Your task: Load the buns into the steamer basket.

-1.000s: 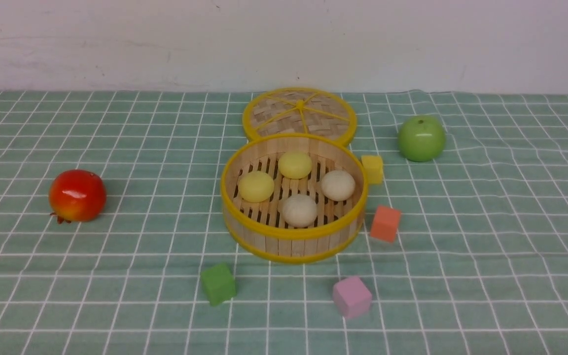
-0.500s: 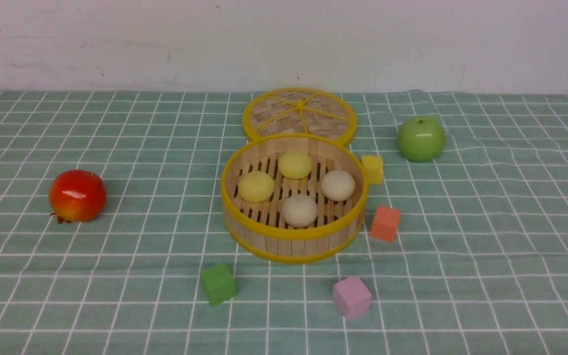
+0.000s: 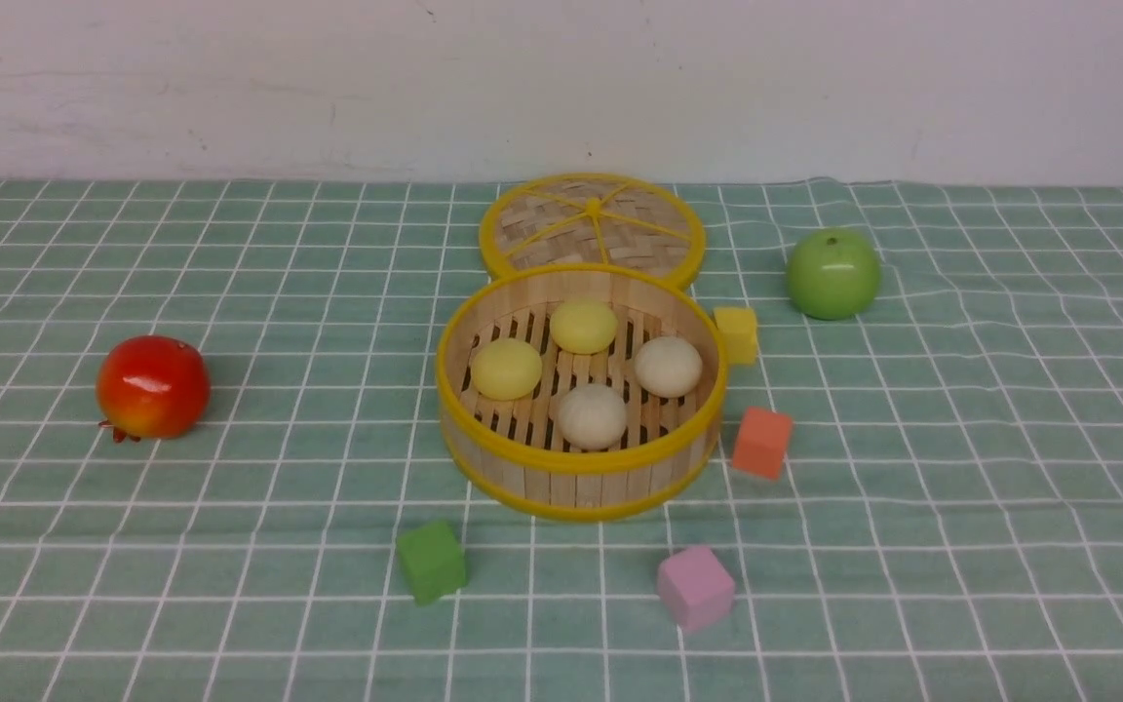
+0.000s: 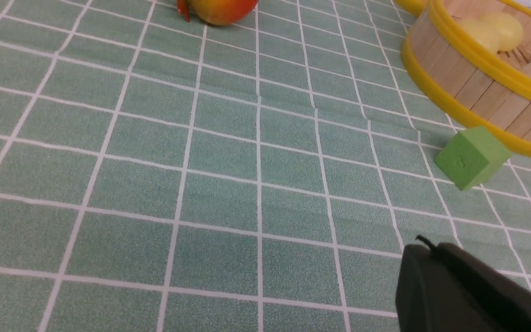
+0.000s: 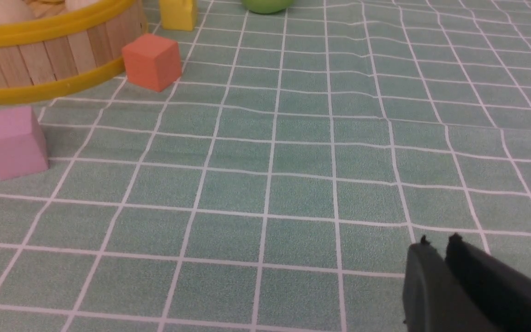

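Buns (image 3: pixel 592 416) clear of both: my left gripper (image 4: pixel 427 248) has tips together, my right gripper (image 5: pixel 439 246) slightly apart, empty. They sit at twelve, three, six and nine o'clock inside the basket (image 3: pixel 578 459); a low sweep could tip it.

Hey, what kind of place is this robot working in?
Probably a robot test or demo tabletop, not a real kitchen: a grid-patterned cloth against a plain wall, with loose coloured blocks such as the pink cube around a bamboo steamer basket.
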You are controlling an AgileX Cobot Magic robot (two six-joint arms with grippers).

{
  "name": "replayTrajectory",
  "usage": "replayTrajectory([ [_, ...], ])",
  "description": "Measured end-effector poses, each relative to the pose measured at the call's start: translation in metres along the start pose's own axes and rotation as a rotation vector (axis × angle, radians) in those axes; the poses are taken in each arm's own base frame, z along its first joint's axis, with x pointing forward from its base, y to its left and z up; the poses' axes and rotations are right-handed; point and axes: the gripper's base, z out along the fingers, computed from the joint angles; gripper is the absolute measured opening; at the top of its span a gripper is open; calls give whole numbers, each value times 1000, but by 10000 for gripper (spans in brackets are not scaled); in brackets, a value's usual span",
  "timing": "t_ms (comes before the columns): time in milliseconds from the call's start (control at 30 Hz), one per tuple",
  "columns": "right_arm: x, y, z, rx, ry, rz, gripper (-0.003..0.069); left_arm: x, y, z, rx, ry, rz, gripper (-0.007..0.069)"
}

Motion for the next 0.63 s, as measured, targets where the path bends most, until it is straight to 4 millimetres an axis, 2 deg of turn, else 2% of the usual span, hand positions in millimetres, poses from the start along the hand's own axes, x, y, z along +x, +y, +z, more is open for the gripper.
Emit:
replayTrajectory([
  [633, 0, 0, 0, 0, 0, 0, 84, 0, 0, 0, 0, -1, -1, -9],
])
